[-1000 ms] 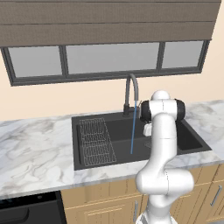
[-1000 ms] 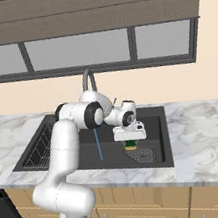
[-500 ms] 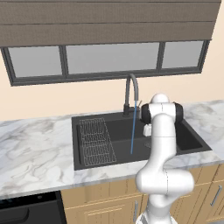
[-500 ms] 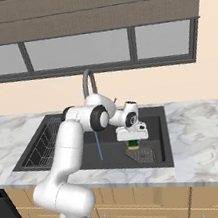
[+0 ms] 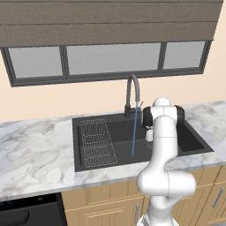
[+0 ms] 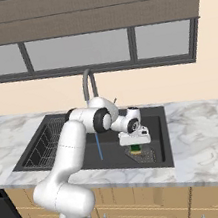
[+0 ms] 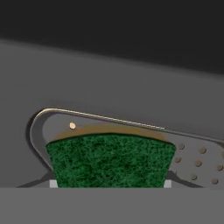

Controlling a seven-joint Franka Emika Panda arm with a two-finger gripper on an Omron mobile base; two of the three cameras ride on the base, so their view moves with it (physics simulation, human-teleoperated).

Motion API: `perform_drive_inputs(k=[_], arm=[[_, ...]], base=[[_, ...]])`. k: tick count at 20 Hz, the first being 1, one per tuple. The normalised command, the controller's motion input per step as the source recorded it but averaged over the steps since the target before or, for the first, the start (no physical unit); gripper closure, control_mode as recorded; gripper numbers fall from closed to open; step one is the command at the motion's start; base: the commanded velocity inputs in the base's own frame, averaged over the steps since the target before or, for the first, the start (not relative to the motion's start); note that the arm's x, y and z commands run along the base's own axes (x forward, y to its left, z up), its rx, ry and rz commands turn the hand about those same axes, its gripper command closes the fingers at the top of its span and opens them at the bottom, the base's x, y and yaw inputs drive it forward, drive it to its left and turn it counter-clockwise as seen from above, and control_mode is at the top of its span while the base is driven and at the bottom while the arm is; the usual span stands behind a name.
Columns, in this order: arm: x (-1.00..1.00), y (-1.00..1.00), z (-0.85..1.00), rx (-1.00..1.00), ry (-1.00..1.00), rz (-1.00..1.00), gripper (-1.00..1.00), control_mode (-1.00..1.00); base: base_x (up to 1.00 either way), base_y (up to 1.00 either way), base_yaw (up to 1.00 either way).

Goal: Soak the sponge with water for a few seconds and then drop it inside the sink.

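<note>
Across the marble counter, from left to right, sits a matte black sink with a wire grid rack in its left part and a dark curved faucet at the back. A thin light-blue stream of water falls straight down from the spout into the middle of the basin. To the right of the stream, the white arm reaches low into the sink, its gripper pointing down and clamped on the sponge, whose green and yellow layers show just beneath the white hand. The hand view looks down past the green scrubbing face of the sponge at a perforated metal drain plate on the sink floor directly below. The sponge hangs beside the water, apart from it, over the drain. The risk from here is that the sponge is released while dry, since it sits clear of the stream; a sideways sweep toward the water could also knock the faucet or squeeze the soft sponge out of the grip.
</note>
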Motion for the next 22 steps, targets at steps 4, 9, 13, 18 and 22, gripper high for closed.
perform_drive_inputs(k=[4,9,13,18,22], arm=[[0.15,-0.05,-0.34,0.00,0.00,0.00,1.00,-1.00],[0.01,-0.01,-0.07,0.00,0.00,0.00,1.00,-1.00],[0.00,0.00,0.00,0.00,0.00,0.00,1.00,-1.00],[0.00,0.00,0.00,0.00,0.00,0.00,-1.00,-1.00],[0.00,0.00,0.00,0.00,0.00,0.00,-1.00,-1.00]], base=[[0.00,0.00,0.00],[0.00,0.00,0.00],[0.00,0.00,0.00],[0.00,0.00,0.00],[0.00,0.00,0.00]])
